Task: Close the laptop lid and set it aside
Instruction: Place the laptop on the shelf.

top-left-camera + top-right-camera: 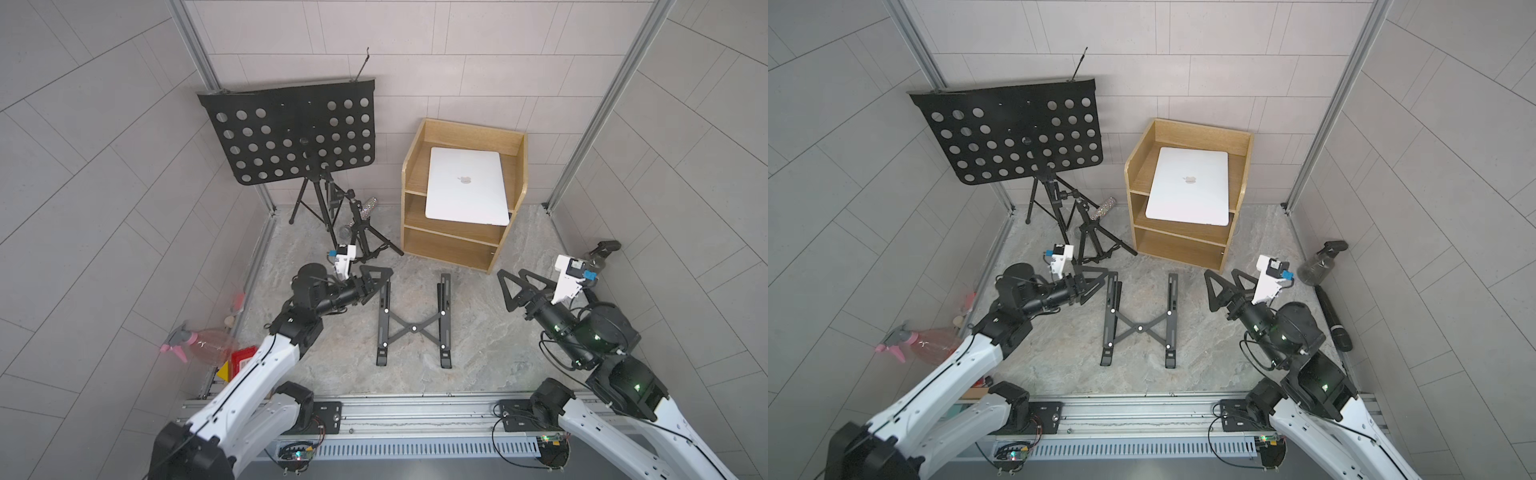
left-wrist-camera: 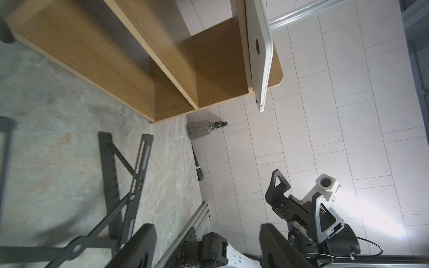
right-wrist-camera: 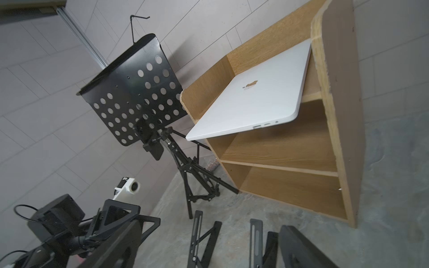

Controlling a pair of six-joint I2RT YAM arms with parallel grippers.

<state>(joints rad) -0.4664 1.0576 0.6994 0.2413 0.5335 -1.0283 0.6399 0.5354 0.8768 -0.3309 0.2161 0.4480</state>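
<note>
The laptop (image 1: 467,187) lies flat on the top level of the wooden shelf unit (image 1: 449,249), at the back of the counter (image 1: 478,353). Its lid (image 1: 1190,187) is shut, plain side and logo facing up. It sits between the unit's raised side walls, which would stop it sliding sideways. Its near edge sticks out past the front of that level, as the right wrist view shows. That overhang probably comes from putting it down by the edges, since it leaves the fingers room to let go. As far as these views show, the first part of the task looks done.

The left gripper (image 1: 376,279) hangs well above the counter, near the far end of the left rail of the black folding stand (image 1: 413,328). Its fingers are partly apart and hold nothing. The right gripper (image 1: 512,274) hangs to the right of the stand, just in front of the shelf unit. Its fingers are spread wide and it is empty too. Both are well clear of the laptop. The stand lies bare between them.
</note>
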